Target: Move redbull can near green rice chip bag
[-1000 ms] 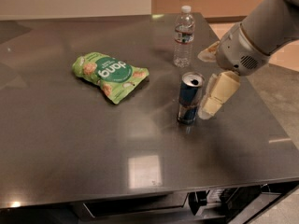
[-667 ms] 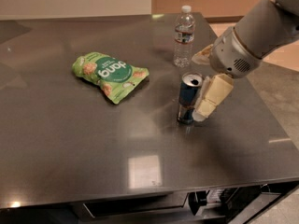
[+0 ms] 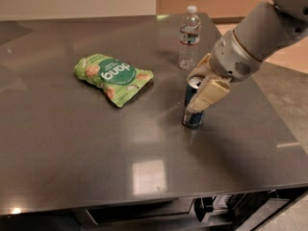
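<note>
redbull can upright on the table, right of centre, base flat on the surface, silver top showing

gripper is right at the can, coming in from the upper right; its cream-coloured end covers the can's upper right side, so only the lower blue part and a bit of the rim are exposed. grip state: can't tell, clamped or just bracketing the can isn't visible from this angle

grey arm runs up and off frame at top right

green rice chip bag lies flat to the can's left and a little further back, well apart from it, label up

clear water bottle stands upright behind the can, near it but not touching, white cap on
</note>
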Controlling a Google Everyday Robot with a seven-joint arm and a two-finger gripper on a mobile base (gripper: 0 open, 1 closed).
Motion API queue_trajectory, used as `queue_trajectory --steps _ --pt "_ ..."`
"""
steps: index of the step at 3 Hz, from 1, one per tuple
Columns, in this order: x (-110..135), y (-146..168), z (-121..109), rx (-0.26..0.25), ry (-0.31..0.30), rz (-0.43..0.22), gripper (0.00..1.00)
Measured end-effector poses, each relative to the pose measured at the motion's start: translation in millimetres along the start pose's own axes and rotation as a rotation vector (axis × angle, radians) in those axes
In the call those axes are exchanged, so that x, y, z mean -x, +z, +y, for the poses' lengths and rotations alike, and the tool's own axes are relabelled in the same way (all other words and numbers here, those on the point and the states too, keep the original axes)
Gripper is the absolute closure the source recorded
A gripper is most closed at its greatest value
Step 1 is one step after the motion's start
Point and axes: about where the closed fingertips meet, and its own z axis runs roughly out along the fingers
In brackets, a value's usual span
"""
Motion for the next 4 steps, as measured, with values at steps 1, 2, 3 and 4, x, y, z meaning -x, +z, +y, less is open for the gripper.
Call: queue_trajectory --steps 1,2,3,4 --pt "5 -1 -3 0.013 -0.004 -0.008 0.61" --pt "22 -3 -12 0.026 -0.009 -0.035 0.84" --pt "47 2 -27 0.05 -0.012 -0.073 1.0" --pt "68 14 -44 0.07 -0.015 -0.102 1.0"
